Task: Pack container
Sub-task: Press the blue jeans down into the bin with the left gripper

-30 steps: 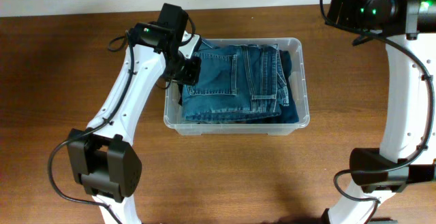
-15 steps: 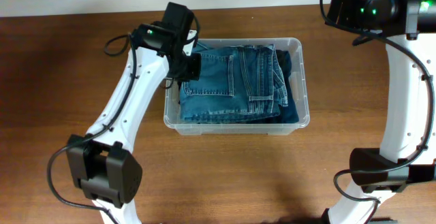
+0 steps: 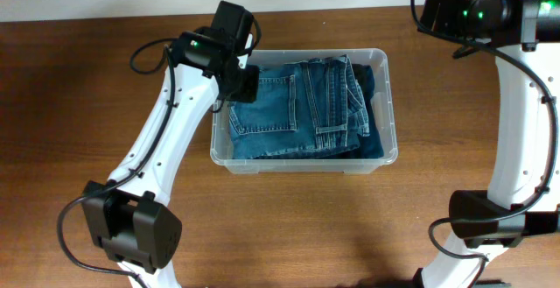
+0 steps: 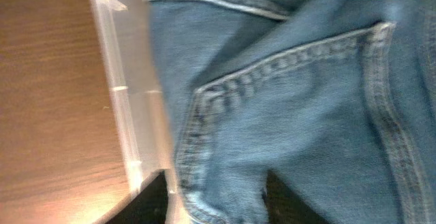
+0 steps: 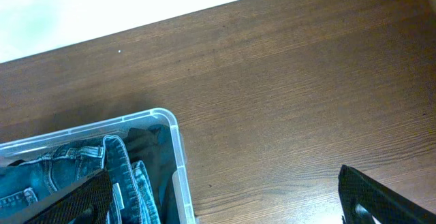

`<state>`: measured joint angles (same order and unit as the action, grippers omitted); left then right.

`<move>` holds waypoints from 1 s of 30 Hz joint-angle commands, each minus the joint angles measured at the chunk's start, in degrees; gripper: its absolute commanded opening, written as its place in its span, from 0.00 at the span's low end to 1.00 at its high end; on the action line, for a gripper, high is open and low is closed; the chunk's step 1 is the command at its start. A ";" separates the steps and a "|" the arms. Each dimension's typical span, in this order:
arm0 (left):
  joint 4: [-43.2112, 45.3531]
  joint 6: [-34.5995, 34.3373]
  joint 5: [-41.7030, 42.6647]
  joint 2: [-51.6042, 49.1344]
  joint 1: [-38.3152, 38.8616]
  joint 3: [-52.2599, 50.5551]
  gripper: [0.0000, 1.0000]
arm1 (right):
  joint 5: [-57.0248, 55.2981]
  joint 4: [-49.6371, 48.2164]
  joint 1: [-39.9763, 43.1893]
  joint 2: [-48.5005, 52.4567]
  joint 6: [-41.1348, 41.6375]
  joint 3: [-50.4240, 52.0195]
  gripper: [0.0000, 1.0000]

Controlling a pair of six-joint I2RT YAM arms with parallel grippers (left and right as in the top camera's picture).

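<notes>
The container (image 3: pixel 386 104), a clear plastic bin, sits mid-table with folded blue jeans (image 3: pixel 297 108) filling it. My left gripper (image 3: pixel 238 82) reaches down into its far-left corner. In the left wrist view the gripper (image 4: pixel 214 176) has its jaws partly apart over the jeans' (image 4: pixel 293 94) stitched edge. One finger (image 4: pixel 146 203) is beside the container's clear wall (image 4: pixel 119 101). My right gripper (image 5: pixel 223 171) hangs wide open and empty, high over the table past the container's far-right corner (image 5: pixel 174 132).
Brown wooden table (image 3: pixel 87 78) lies all around the container. A white wall edge (image 5: pixel 102 6) runs along the table's far side. The right arm's base (image 3: pixel 490 218) stands at the right front, the left arm's base (image 3: pixel 131 231) at the left front.
My left gripper has shifted a little toward the container's far-left corner, and the jeans' left edge has been drawn outward, toward the container's left wall, and lies flatter. The right arm has not moved.
</notes>
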<state>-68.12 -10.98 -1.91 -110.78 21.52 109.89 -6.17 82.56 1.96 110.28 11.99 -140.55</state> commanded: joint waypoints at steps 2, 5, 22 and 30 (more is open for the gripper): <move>0.17 -0.22 10.08 2.16 1.03 3.43 0.01 | -0.55 -0.02 0.33 -0.15 0.26 -0.13 0.98; -0.04 -0.37 8.96 1.68 2.95 3.41 0.01 | -0.55 0.00 0.33 -0.15 0.26 -0.13 0.98; 0.44 -7.82 5.31 -20.50 14.34 3.37 0.00 | -0.55 -0.02 0.33 -0.15 0.26 -0.13 0.98; -0.72 -7.85 5.11 -18.97 14.34 11.30 0.00 | -0.55 -0.02 0.33 -0.15 0.26 -0.13 0.98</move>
<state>-69.65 -18.06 4.03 -128.55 35.27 116.55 -6.20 82.54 1.96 110.28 12.03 -140.55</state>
